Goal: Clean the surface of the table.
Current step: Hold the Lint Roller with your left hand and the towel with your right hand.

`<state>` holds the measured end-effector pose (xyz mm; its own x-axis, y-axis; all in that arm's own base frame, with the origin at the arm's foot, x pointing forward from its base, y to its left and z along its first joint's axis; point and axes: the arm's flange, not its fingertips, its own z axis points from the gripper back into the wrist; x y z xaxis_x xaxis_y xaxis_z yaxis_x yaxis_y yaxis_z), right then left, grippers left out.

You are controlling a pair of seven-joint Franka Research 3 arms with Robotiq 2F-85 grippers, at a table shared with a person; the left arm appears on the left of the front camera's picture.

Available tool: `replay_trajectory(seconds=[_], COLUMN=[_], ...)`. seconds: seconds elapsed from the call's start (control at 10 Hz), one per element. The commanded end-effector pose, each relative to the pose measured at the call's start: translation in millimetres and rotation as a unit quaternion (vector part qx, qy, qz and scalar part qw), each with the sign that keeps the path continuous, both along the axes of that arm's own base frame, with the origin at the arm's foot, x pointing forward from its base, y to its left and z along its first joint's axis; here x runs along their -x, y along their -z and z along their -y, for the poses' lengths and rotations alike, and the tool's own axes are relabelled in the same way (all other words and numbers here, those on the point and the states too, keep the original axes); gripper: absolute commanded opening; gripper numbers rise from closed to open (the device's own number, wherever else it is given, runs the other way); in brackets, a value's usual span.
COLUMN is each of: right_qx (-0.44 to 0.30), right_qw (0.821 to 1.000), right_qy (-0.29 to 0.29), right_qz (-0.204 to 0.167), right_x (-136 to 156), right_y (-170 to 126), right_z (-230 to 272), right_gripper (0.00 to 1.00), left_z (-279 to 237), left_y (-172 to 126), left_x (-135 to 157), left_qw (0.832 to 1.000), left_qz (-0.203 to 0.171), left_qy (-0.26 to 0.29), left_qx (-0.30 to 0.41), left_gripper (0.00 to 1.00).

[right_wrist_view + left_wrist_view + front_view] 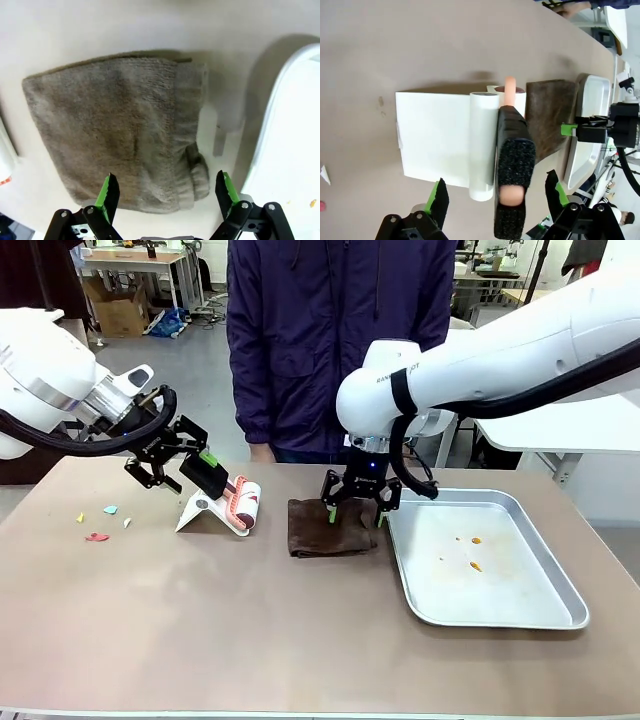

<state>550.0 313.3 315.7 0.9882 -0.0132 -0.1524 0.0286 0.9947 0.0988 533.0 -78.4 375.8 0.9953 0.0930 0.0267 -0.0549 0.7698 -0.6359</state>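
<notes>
Grasp stage: the right gripper (355, 517), fingers open, is poised over the folded brown terry cloth (328, 530) on the matte taupe bench (250, 630). Next it should lower and pinch. The left gripper (495, 184) is likewise open.

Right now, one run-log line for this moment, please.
left tool: open around lint roller handle | right tool: open over brown towel | scraps: on table | tray: crumbs inside

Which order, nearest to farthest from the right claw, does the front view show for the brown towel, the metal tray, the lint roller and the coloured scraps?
1. Towel, directly under the right claw.
2. Tray, its rim just to the right.
3. Lint roller, left of the towel.
4. Scraps, far left.
</notes>
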Motion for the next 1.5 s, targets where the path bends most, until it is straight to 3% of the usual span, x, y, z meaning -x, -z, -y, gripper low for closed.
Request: replay_trajectory(seconds=[0.0, 0.1, 0.3, 0.9, 1.0, 1.1, 1.2, 1.3, 1.4], right_qx=[0.028, 0.03, 0.023, 0.023, 0.029, 0.04, 0.035, 0.029, 0.026], right_qw=[0.999, 0.998, 0.999, 0.999, 0.998, 0.998, 0.998, 0.998, 0.999], right_qy=[0.01, 0.011, 0.008, 0.006, 0.011, 0.012, 0.009, 0.011, 0.014], right_qz=[0.041, 0.054, 0.035, 0.049, 0.047, 0.049, 0.046, 0.046, 0.044], right_x=[7.1, 3.5, -4.3, -6.3, -6.0, -5.8, -5.7, -6.3, -6.5], right_y=[3.5, 6.9, 15.8, 14.0, 14.1, 13.7, 13.9, 13.6, 14.1], right_z=[-2.6, -7.2, -12.2, -20.7, -21.1, -21.4, -23.2, -22.9, -22.4], right_gripper=[1.0, 1.0, 1.0, 1.0, 1.0, 0.7, 0.41, 0.1, 0.34], left_z=[-1.7, -2.0, -2.4, -4.5, -4.8, -5.0, -5.9, -6.2, -6.3], left_y=[0.9, 1.1, -1.6, -0.9, -0.8, -1.0, -0.7, -0.6, -0.3], left_x=[-5.4, -6.4, -8.0, -10.0, -9.8, -9.6, -9.9, -10.1, -10.2], left_qw=[1.0, 0.999, 0.997, 0.997, 0.997, 0.997, 0.997, 0.997, 0.997], left_qz=[0.014, 0.018, 0.026, 0.031, 0.032, 0.035, 0.035, 0.037, 0.039], left_qy=[0.006, 0.009, 0.006, 0.02, 0.023, 0.027, 0.03, 0.031, 0.032], left_qx=[0.024, 0.035, 0.067, 0.063, 0.065, 0.064, 0.064, 0.063, 0.061], left_gripper=[1.0, 1.0, 1.0, 1.0, 0.91, 0.44, 0.34, 0.0, 0.0])
